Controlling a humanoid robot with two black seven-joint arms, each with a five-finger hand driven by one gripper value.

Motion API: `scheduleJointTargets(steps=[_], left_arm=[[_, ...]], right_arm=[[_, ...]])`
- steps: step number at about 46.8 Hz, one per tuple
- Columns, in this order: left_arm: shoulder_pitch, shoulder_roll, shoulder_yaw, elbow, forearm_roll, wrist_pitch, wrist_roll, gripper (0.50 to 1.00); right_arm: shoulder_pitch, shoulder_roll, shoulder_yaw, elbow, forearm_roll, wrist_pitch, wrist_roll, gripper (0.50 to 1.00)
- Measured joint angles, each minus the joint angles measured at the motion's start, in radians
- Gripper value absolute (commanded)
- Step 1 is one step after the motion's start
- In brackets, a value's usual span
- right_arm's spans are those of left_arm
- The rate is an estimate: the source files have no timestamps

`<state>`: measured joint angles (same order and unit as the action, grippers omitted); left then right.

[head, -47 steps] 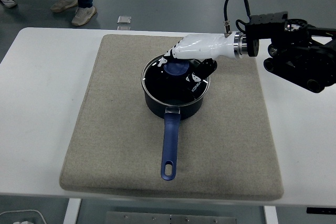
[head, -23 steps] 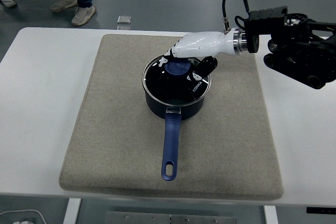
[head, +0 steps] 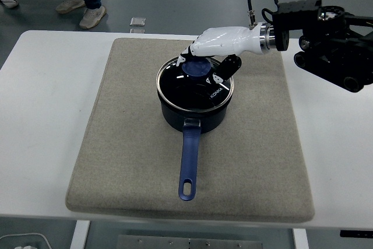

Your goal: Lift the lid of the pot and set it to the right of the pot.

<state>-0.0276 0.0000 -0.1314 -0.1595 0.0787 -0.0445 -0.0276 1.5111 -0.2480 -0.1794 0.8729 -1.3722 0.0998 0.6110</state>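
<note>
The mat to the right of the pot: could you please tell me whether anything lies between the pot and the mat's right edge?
No; in the head view that stretch of mat beside the pot is bare.

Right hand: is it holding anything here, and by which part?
The right hand grips the pot lid by its blue knob, fingers curled around it.

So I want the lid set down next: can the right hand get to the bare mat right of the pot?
Probably yes: the right hand grips the lid knob, and the mat beside the pot looks bare.
</note>
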Motion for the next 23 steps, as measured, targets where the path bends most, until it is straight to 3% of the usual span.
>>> scheduleJointTargets(steps=[12,23], left_arm=[[0.000,0.000,0.000,0.000,0.000,0.000,0.000,1.000],[0.000,0.000,0.000,0.000,0.000,0.000,0.000,1.000]], right_arm=[[0.010,-0.002,0.003,-0.017,0.003,-0.006,0.000,0.500],[0.010,-0.002,0.003,-0.112,0.005,-0.008,0.000,0.500]])
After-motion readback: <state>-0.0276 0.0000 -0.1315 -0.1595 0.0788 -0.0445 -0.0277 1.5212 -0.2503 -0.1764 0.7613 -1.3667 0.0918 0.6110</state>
